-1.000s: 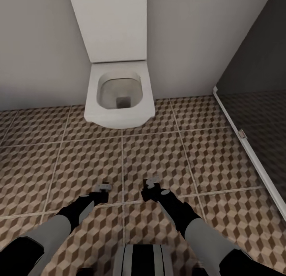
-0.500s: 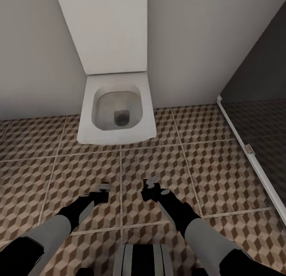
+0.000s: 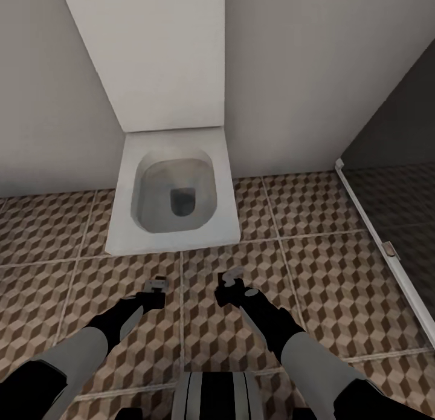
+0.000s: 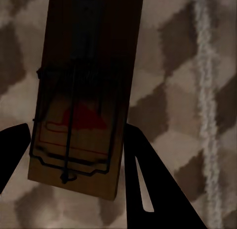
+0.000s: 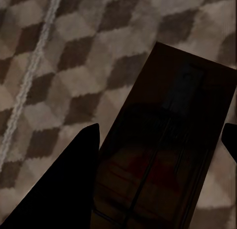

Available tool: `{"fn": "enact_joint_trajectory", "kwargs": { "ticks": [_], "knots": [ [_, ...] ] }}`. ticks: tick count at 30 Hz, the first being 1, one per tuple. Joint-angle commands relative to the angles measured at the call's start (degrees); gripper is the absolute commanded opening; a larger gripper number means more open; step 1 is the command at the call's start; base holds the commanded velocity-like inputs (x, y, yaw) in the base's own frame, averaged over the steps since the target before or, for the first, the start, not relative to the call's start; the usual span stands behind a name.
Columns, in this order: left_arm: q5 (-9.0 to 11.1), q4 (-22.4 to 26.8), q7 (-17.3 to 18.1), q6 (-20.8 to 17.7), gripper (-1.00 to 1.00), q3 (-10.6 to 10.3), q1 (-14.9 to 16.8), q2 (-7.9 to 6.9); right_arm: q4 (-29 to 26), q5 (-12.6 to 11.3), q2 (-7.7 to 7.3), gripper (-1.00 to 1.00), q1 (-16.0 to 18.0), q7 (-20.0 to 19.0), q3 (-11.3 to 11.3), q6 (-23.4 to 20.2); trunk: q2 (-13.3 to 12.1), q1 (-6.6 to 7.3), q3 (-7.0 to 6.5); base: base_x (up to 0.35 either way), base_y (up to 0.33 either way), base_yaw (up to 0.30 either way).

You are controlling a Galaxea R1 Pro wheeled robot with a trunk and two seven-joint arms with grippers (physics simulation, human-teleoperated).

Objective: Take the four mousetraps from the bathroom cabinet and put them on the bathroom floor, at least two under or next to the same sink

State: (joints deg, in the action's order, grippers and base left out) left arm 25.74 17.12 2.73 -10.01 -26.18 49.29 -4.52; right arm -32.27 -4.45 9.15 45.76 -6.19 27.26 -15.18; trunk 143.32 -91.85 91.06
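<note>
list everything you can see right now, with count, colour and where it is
toilet: one, white, lid up, against the wall ahead of the robot
wall: pale grey, behind the toilet
bathroom floor: brown, beige and white cube-pattern tiles, pale grout, under everything
dark panel: one, dark grey with a pale frame, at the robot's right
mousetraps: two, wooden with dark wire and a reddish spot; one between the left jaws, one between the right jaws, both above the floor
left gripper: dark, shut on a trap
right gripper: dark, shut on a trap
arms: two, grey and black
</note>
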Motion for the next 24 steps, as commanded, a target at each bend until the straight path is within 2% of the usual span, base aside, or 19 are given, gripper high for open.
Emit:
{"fn": "enact_joint_trajectory", "kwargs": {
  "ticks": [1,18,24],
  "knots": [
    [0.27,0.10,0.05,-0.28,-1.00,-0.19,0.01,-0.05,-0.08,-0.47,-0.02,-1.00,0.03,0.04,0.16,-0.29,0.01,0.00,0.03,0.058,0.000,0.000],
    [0.34,0.02,0.08,-0.28,-1.00,-0.19,0.02,-0.05,-0.08,-0.47,-0.01,-1.00,0.03,-0.03,0.16,-0.29,0.01,0.00,0.26,0.006,0.000,0.000],
    [0.32,0.02,0.08,-0.28,-1.00,-0.19,0.01,-0.05,-0.08,-0.47,-0.01,-1.00,0.03,-0.04,0.16,-0.29,0.09,-0.16,2.06,0.000,0.000,0.000]
  ]
}}
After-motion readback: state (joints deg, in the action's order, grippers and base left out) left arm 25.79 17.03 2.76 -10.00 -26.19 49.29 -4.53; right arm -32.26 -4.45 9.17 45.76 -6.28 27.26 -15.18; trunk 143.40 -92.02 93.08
